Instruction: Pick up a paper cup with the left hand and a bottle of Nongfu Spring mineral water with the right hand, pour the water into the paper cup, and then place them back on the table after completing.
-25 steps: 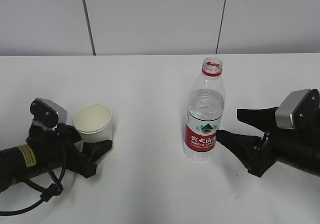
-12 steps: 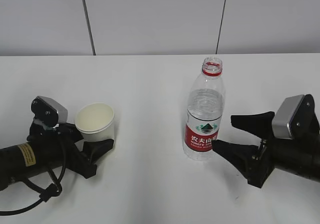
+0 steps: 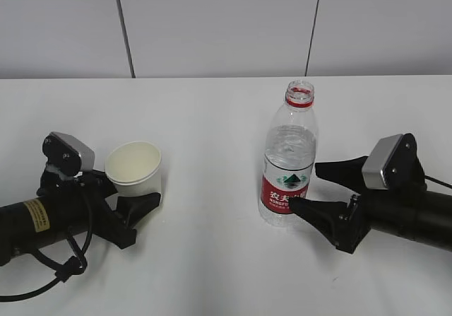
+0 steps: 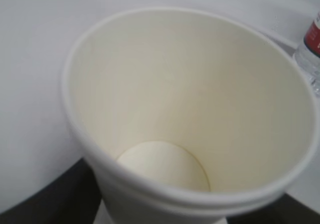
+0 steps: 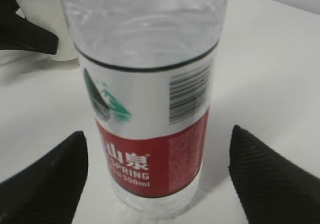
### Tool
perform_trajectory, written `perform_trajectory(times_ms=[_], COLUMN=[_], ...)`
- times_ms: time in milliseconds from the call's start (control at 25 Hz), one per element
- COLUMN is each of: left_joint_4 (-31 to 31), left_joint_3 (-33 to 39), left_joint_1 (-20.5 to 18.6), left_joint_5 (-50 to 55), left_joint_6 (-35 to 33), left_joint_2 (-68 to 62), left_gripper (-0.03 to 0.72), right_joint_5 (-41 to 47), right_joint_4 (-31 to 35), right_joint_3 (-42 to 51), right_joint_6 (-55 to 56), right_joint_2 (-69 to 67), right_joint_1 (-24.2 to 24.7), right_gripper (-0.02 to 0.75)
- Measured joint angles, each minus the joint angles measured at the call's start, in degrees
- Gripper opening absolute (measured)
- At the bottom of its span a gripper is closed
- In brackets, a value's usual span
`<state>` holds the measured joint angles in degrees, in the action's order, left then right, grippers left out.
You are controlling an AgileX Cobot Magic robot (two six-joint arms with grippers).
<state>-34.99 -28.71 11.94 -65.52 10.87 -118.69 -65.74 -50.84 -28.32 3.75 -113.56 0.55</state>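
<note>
The white paper cup (image 3: 133, 166) stands upright and empty on the white table (image 3: 212, 118); it fills the left wrist view (image 4: 185, 108). My left gripper (image 3: 138, 186) is closed on the cup, with one black finger (image 3: 143, 206) in front of the cup and the other hidden behind it. The uncapped Nongfu Spring bottle (image 3: 289, 162) with its red label stands upright, and clear water (image 3: 289, 150) fills most of it. My right gripper (image 3: 308, 186) is open; its fingers (image 5: 50, 184) flank the bottle's base (image 5: 150, 134) with gaps on both sides.
A grey panelled wall (image 3: 212, 26) runs behind the table's far edge. The cup (image 5: 45, 23) and a left finger show at the top left of the right wrist view. A black cable (image 3: 42, 288) loops under the left arm.
My right arm has moved left, so its open fingers now stand either side of the bottle's base. My left gripper and the cup have barely shifted to the right.
</note>
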Motion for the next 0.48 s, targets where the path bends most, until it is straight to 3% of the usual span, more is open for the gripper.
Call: perform_trajectory(times_ms=[480], left_joint_4=[-0.13], left_joint_3=[0.0], left_joint_1=[0.0], left_joint_5=[0.0], left_joint_6=[0.0], left_joint_2=[0.0], left_gripper=[0.438], right_joint_5=[0.0], right_joint_4=[-7.69], right_joint_3=[-7.48], right_joint_6=[6.8], right_joint_2=[-4.66], right_joint_1=[-0.13], right_gripper=[0.661])
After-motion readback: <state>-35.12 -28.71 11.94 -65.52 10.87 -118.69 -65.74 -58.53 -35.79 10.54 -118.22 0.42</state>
